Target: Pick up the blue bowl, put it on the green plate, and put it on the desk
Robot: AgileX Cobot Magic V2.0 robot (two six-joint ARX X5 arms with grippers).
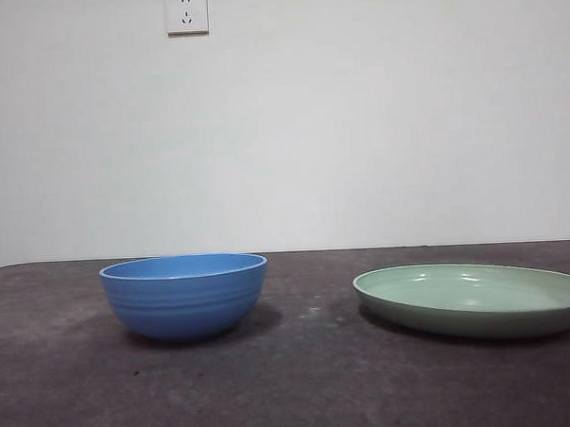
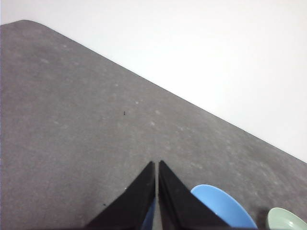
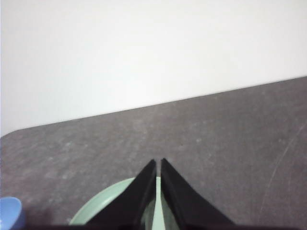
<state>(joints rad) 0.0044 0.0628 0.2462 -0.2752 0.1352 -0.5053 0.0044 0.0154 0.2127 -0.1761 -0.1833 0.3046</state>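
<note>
Front view: I see the blue bowl (image 1: 184,295) upright on the desk (image 1: 292,383), well apart from the green plate (image 1: 475,299) beside it; no arm in sight.

Left wrist view: my left gripper (image 2: 157,165) hangs above the desk with jaws together, holding nothing, the bowl farther off, beyond and below it.

Right wrist view: my right gripper (image 3: 158,163) hangs short of the plate, jaws together, empty.

I judge nothing started: pickup comes first. Next I need the left jaws opened and lowered onto the bowl's rim.
</note>
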